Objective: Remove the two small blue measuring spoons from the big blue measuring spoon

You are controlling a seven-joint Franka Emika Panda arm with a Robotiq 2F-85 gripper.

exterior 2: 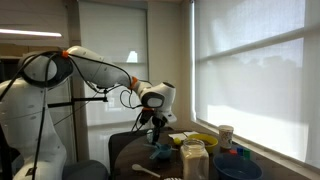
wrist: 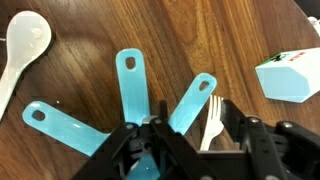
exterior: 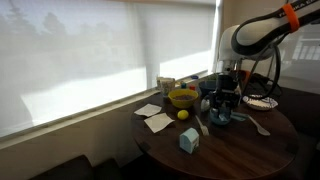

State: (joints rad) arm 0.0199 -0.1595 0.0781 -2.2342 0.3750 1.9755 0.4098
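Observation:
Three teal-blue measuring spoons fan out on the dark wood table in the wrist view: a left handle (wrist: 62,125), a middle handle (wrist: 133,85) and a right handle (wrist: 193,100). Their bowls meet under my gripper (wrist: 198,135) and are mostly hidden, so I cannot tell the big blue measuring spoon from the two small ones. The jaws stand partly apart, astride the base of the right handle and a white plastic fork (wrist: 212,120). No pinch shows. In both exterior views the gripper (exterior: 222,100) (exterior 2: 157,125) is a little above the table over the blue spoons (exterior: 220,118).
A cream spoon (wrist: 20,50) lies at the far left and a light-blue carton (wrist: 290,78) (exterior: 188,141) at the right. On the round table stand a yellow bowl (exterior: 182,97), paper napkins (exterior: 153,118) and a jar (exterior 2: 193,160). A window blind runs behind.

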